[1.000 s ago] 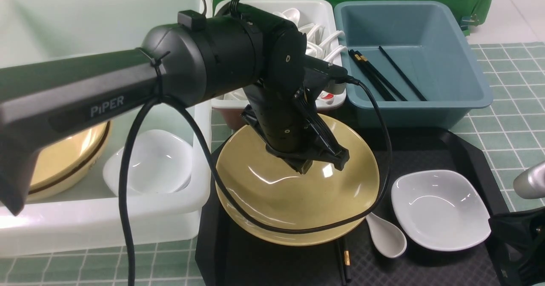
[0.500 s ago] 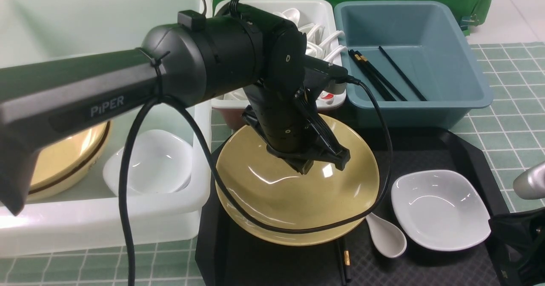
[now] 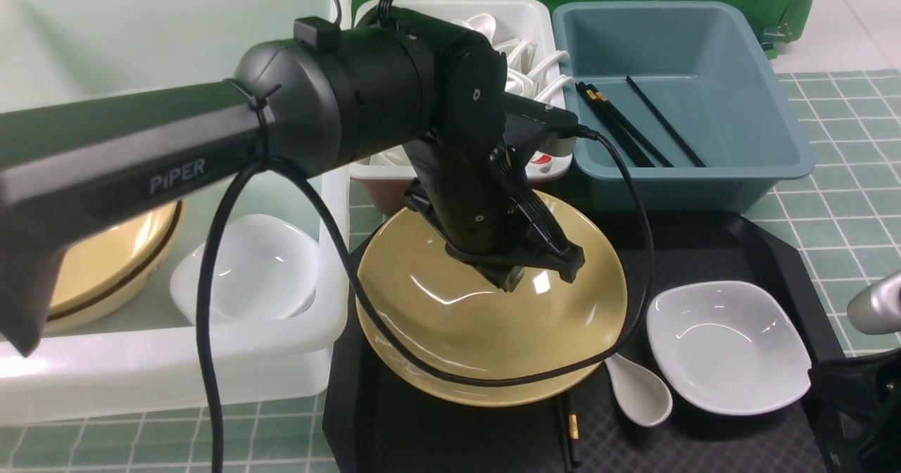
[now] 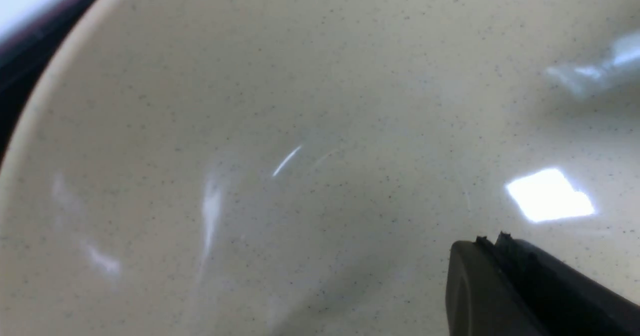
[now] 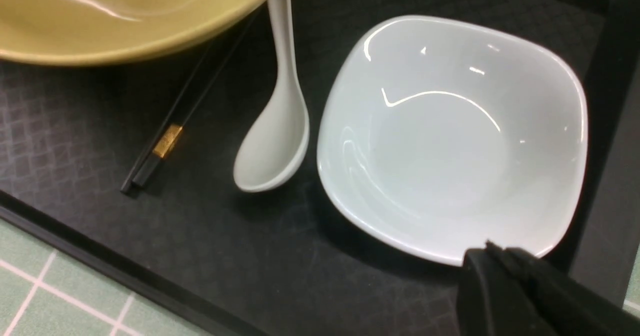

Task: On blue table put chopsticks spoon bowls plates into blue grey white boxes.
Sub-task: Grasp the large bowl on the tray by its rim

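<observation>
The word "PiPER" stands in pale letters on the black left arm. A small red mark at the front of the white box is too small to read.

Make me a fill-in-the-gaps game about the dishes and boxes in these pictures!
1. The chopsticks at the back lie in the ____ box.
2. The tan bowl under the left end effector sits on a ____ tray.
3. The spoon on the tray is ____ in colour.
4. The left end effector is ____ (open or shut).

Missing words: blue-grey; black; white; shut.
</observation>
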You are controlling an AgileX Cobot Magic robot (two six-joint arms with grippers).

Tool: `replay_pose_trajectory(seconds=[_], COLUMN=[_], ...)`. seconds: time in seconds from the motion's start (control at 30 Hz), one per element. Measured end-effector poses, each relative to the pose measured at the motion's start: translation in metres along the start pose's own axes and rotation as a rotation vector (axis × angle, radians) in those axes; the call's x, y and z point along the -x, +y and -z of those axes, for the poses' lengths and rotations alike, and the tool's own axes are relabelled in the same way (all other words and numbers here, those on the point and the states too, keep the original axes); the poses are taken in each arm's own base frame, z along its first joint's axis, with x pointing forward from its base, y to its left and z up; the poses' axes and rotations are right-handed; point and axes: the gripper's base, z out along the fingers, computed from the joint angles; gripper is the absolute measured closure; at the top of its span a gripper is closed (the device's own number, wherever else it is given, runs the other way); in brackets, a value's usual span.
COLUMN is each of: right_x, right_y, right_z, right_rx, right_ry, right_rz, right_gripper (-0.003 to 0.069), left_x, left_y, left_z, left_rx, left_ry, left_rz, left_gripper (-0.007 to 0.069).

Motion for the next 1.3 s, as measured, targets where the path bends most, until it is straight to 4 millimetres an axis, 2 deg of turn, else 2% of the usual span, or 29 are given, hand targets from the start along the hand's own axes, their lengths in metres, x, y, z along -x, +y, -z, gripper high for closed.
replay_pose_trajectory(seconds=[0.57,0.8,0.9,1.1,1.3], right_x=[0.0,0.0,0.0,0.0,0.0], right_y=[0.0,0.0,0.001,0.001,0.001], right_z=[0.0,0.0,0.0,0.0,0.0], right_rx=[0.002,0.003,0.007,0.008,0.015], right_ry=[0.0,-0.001,-0.002,-0.002,0.004], right_rz=[-0.003,-0.006,-0.012,-0.015,-0.023], right_gripper=[0.061,0.061,0.061,0.061,0.061], left_x=[0.001,0.006,0.008,0.006,0.008], left_y=[-0.001,-0.008,-0.013,-0.024,-0.054], left_z=[0.0,-0.003,-0.013,-0.049,-0.054], left_rx=[-0.009,-0.093,-0.154,-0.285,-0.446], left_ry=[-0.014,-0.056,-0.057,0.001,-0.043], left_rz=[0.006,0.004,0.002,0.034,-0.014], left_gripper=[0.062,0.062,0.062,0.062,0.062])
